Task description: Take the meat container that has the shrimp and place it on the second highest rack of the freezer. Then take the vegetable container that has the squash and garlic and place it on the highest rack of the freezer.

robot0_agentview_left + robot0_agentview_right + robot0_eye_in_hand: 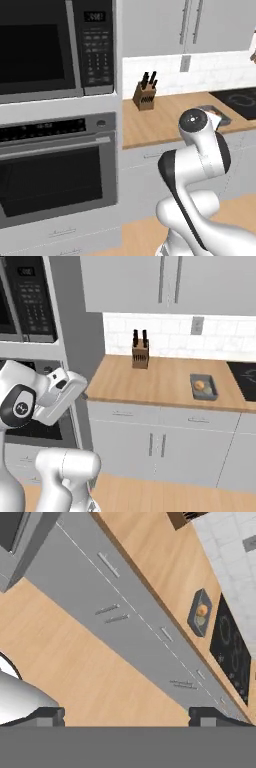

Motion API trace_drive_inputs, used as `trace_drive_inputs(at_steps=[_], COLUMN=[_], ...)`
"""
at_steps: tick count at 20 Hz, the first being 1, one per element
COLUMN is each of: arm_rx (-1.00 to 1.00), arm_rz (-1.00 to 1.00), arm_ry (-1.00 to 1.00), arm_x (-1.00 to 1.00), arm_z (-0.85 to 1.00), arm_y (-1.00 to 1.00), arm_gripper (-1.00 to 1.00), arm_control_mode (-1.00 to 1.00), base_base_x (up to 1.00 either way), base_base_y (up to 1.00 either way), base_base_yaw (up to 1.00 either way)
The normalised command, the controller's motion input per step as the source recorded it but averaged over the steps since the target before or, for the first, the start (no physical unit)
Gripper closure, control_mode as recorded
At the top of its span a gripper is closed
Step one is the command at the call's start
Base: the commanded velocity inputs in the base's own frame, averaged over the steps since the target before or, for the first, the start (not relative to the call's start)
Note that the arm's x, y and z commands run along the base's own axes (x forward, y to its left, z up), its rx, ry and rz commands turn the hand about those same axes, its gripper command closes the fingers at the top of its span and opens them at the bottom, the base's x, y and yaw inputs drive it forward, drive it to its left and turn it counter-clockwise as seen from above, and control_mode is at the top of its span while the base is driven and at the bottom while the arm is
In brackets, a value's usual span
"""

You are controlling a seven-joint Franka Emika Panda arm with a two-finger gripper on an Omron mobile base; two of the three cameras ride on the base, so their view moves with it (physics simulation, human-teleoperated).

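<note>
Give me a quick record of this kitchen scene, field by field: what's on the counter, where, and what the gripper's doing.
counter: wooden
container: grey tray holding orange and pale items, near the cooktop
knife block: at the backsplash
appliances: microwave above wall oven
gripper: open, holding nothing, aimed along the base cabinets

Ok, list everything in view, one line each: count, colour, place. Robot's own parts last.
microwave: one, black and silver, built in above the wall oven
wall oven: one, black glass with silver trim, left of the counter
counter: one, light wood top
knife block: one, brown with dark handles, at the back of the counter
container: one, grey, holding an orange and a pale item, on the counter by the cooktop
cooktop: one, black, right end of the counter
cabinets: grey, under the counter
arm: one, white with dark joints
gripper: one, dark fingertips set apart
</note>
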Motion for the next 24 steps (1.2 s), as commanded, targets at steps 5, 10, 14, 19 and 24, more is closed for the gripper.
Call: trace_drive_inputs(at_steps=[5, 10, 14, 19, 24], arm_rx=[0.0, 0.0, 0.0, 0.0, 0.0], arm_rz=[0.0, 0.0, 0.0, 0.0, 0.0], arm_ry=[0.0, 0.0, 0.0, 0.0, 0.0], arm_x=[0.0, 0.0, 0.0, 0.0, 0.0], arm_z=[0.0, 0.0, 0.0, 0.0, 0.0], arm_y=[0.0, 0.0, 0.0, 0.0, 0.0], arm_gripper=[-1.0, -1.0, -1.0, -1.0, -1.0], arm_control_mode=[1.0, 1.0, 1.0, 1.0, 1.0], base_base_x=[0.6, 0.7, 0.79, 0.37, 0.08], base_base_y=[-1.0, -0.83, -0.24, -0.28, -0.63], base_base_yaw=[-0.22, -0.03, 0.15, 0.29, 0.21])
